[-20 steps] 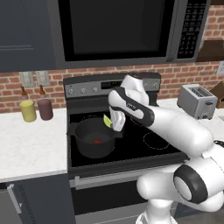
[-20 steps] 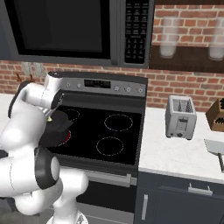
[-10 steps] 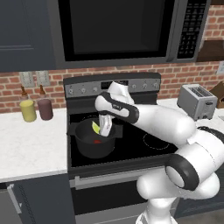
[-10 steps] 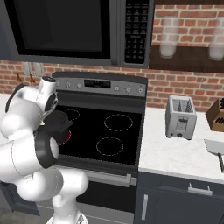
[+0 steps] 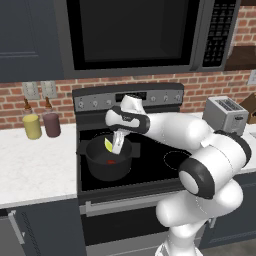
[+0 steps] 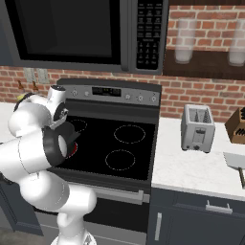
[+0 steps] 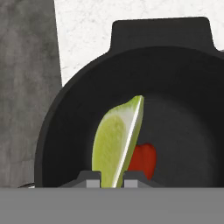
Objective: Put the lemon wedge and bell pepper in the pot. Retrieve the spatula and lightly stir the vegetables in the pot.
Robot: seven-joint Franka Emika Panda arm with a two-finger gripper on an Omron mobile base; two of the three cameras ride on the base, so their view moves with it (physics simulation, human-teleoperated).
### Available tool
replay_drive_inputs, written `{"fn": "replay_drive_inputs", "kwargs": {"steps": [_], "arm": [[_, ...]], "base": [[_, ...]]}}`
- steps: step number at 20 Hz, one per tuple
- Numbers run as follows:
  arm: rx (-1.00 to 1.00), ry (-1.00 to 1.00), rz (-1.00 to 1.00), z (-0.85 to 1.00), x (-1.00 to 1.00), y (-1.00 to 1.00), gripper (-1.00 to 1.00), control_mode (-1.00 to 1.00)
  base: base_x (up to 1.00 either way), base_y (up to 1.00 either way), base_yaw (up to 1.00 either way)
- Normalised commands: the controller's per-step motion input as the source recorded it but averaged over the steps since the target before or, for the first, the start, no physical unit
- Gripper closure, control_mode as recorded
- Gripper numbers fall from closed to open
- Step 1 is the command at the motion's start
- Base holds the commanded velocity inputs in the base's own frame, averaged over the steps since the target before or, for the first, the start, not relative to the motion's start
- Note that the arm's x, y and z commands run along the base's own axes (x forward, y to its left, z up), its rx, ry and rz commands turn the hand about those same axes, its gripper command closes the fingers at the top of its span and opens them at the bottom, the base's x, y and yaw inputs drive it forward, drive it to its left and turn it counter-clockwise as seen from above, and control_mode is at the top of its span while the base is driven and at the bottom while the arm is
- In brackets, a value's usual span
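Note:
My gripper [image 5: 116, 146] is shut on the yellow-green lemon wedge [image 5: 108, 144] and holds it just above the open mouth of the dark grey pot [image 5: 95, 167] on the stove's front left burner. In the hand view the lemon wedge [image 7: 117, 142] stands on edge between the fingertips of the gripper [image 7: 112, 179], over the pot [image 7: 65, 109]. The red bell pepper [image 7: 143, 159] lies on the pot's dark floor behind the wedge. From the left base view the bell pepper [image 5: 111, 162] shows inside the pot. The spatula [image 6: 234, 160] lies on the counter far to the right.
A yellow jar [image 5: 32, 126] and a maroon jar [image 5: 51, 124] stand on the left counter. A toaster [image 6: 197, 128] sits right of the stove, with a knife block [image 6: 238, 125] beyond it. The microwave [image 5: 130, 35] hangs low over the stove.
The arm has swung left and down with the lemon wedge, from beside the pot's right rim to over its middle. The grip on the wedge has stayed closed.

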Motion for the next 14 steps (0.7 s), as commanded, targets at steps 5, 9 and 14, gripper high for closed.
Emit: {"fn": "replay_drive_inputs", "kwargs": {"steps": [5, 9, 14], "arm": [[-0.08, 0.0, -0.06, -0.38, 0.13, 0.03, 1.0, -1.0], [-0.06, 0.0, -0.03, -0.33, 0.02, 0.03, 1.0, -1.0], [-0.02, 0.0, -0.02, -0.17, 0.01, 0.0, 1.0, -1.0]], "base": [[0.0, 0.0, 0.0], [0.0, 0.0, 0.0], [0.0, 0.0, 0.0]]}}
